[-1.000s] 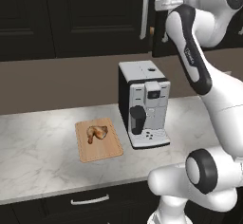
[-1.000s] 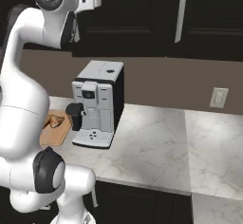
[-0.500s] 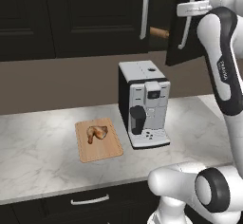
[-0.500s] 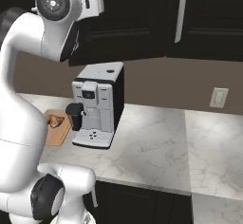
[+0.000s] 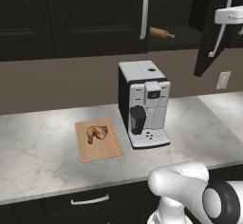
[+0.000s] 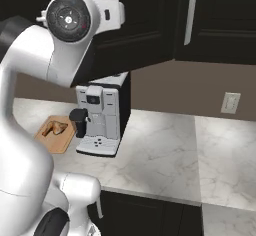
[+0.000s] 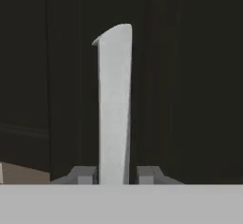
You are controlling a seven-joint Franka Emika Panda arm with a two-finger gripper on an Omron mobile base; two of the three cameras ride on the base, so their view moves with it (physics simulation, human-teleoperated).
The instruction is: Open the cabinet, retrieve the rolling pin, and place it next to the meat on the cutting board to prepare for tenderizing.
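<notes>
The cabinet's right door (image 5: 205, 28) stands swung out, and my gripper (image 5: 227, 21) is high at the right, shut on that door's silver bar handle (image 5: 218, 43). In the hand view the handle (image 7: 114, 109) runs up between my fingertips (image 7: 81, 175), with my gripper (image 7: 114, 175) closed around it. Inside the cabinet, the brown rolling pin (image 5: 161, 32) lies on the shelf. The left door (image 5: 90, 14) is closed. Down on the counter, the meat (image 5: 97, 133) (image 6: 55, 127) lies on the cutting board (image 5: 102, 149) (image 6: 59, 142).
A white and black coffee machine (image 5: 144, 105) (image 6: 102, 115) stands on the marble counter (image 5: 38, 156) right of the board, below the open cabinet. A wall outlet (image 5: 222, 80) (image 6: 229, 103) is at the right. A drawer handle (image 5: 89, 200) sits below the counter edge.
The right cabinet door has swung further open with my gripper on its handle, moving right. The rolling pin inside has come into sight.
</notes>
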